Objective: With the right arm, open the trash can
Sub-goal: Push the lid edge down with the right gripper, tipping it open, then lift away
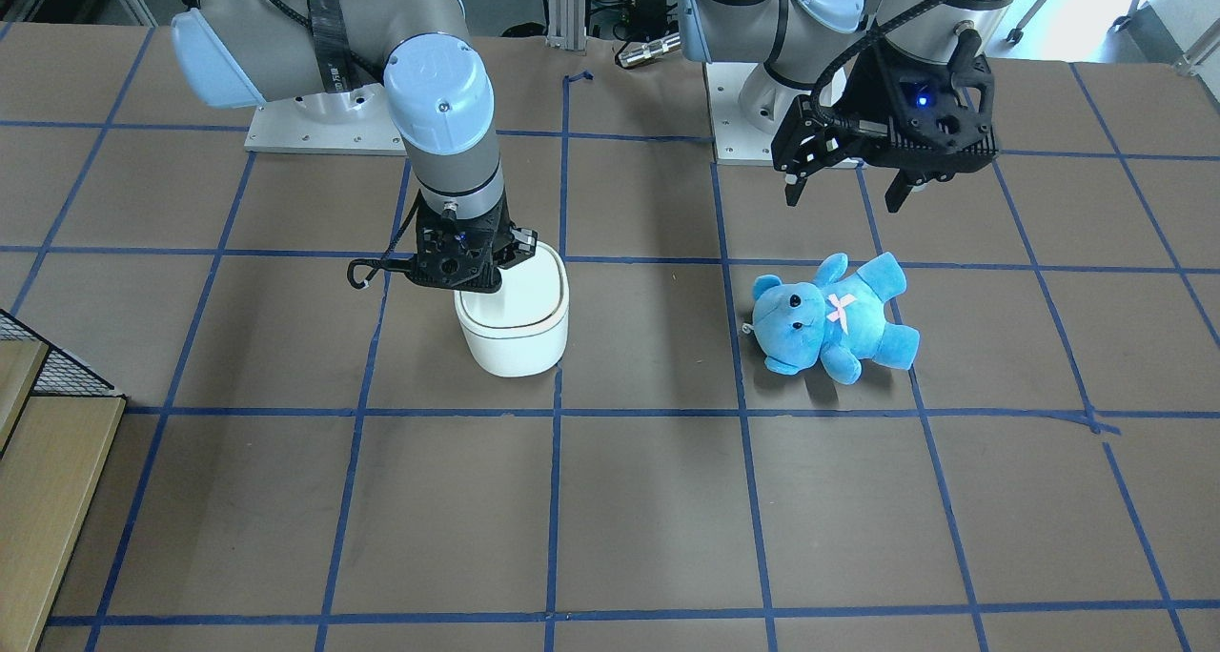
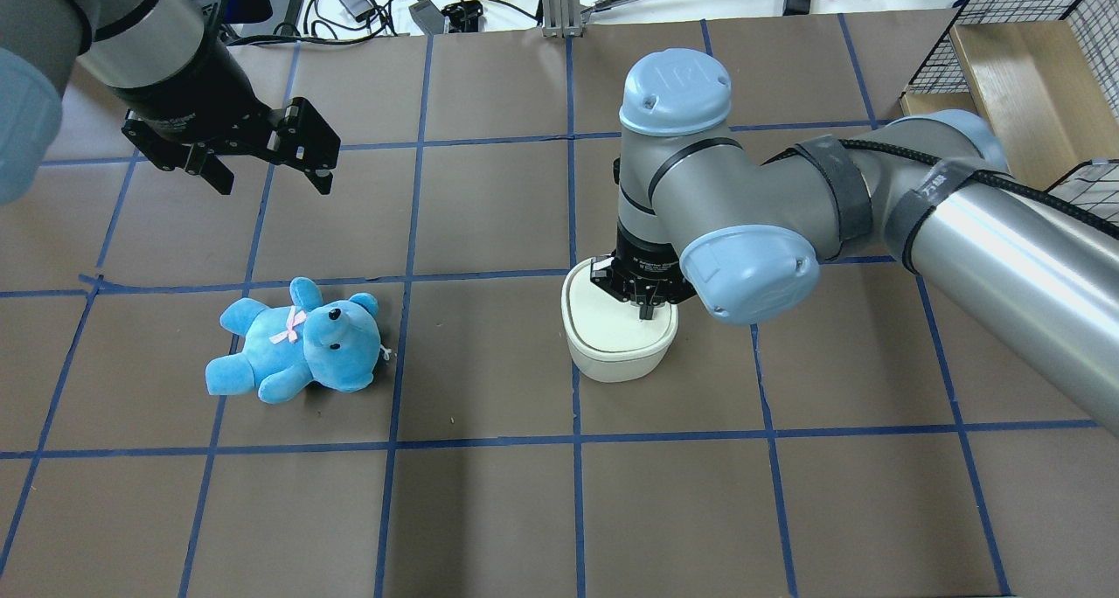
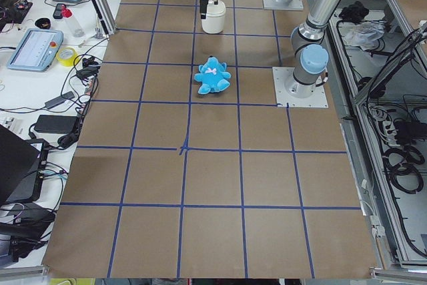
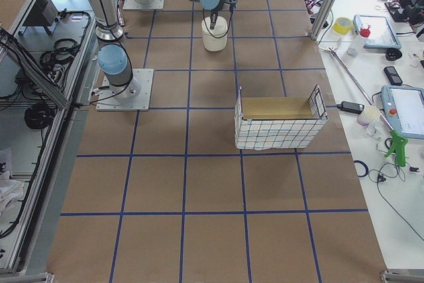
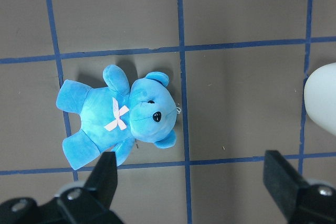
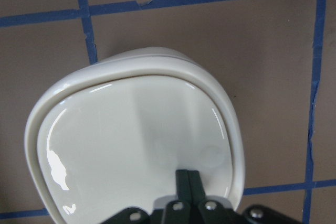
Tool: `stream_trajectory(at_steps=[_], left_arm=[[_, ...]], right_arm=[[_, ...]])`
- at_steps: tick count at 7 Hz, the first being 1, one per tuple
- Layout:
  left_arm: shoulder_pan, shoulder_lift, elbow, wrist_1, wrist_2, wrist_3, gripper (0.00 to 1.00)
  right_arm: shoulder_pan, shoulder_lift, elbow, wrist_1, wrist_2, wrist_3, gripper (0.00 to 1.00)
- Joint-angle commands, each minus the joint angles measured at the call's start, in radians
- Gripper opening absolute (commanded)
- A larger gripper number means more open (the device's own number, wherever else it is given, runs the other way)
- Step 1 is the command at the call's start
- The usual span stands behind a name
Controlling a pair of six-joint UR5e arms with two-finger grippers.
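Wrist view showing right gripper (image 6: 188, 177) pinched together on glossy rounded-square trash can (image 6: 131, 140) lid (overhead half-hiding it); left gripper (image 2: 273, 183) hanging wide.

The right arm (image 1: 448, 147) has silver-grey tubes and round pale blue caps (image 1: 440, 85) on the joints, and each cap shows small screws. A black braided cable (image 2: 1005, 183) runs along it, held by black bands (image 2: 844, 191) with grey lettering. The right gripper (image 2: 645, 311) is black. Just beside the right gripper there is a thin black cable loop (image 1: 367, 271) with a white tie. The left arm (image 1: 743, 18) has the same colours. The left gripper (image 1: 846, 194) is black, with a small blue light (image 1: 920, 99).
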Motion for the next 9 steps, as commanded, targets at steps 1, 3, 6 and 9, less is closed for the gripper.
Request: stream_trajectory(at_steps=[1,3,6,9], left_arm=[[0.000,0.000,0.000,0.000,0.000,0.000,1.00],[0.000,0.000,0.000,0.000,0.000,0.000,1.00],[0.000,0.000,0.000,0.000,0.002,0.000,1.00],[0.000,0.000,0.000,0.000,0.000,0.000,1.00]], right_arm=[[-0.006,-0.043,-0.054,0.005,0.006,-0.004,1.00],[-0.040,-0.061,-0.210,0.136,-0.015,-0.127,1.00],[-0.222,-0.077,-0.360,0.283,-0.026,-0.352,1.00],[-0.238,-0.091,-0.355,0.284,-0.023,-0.346,1.00]])
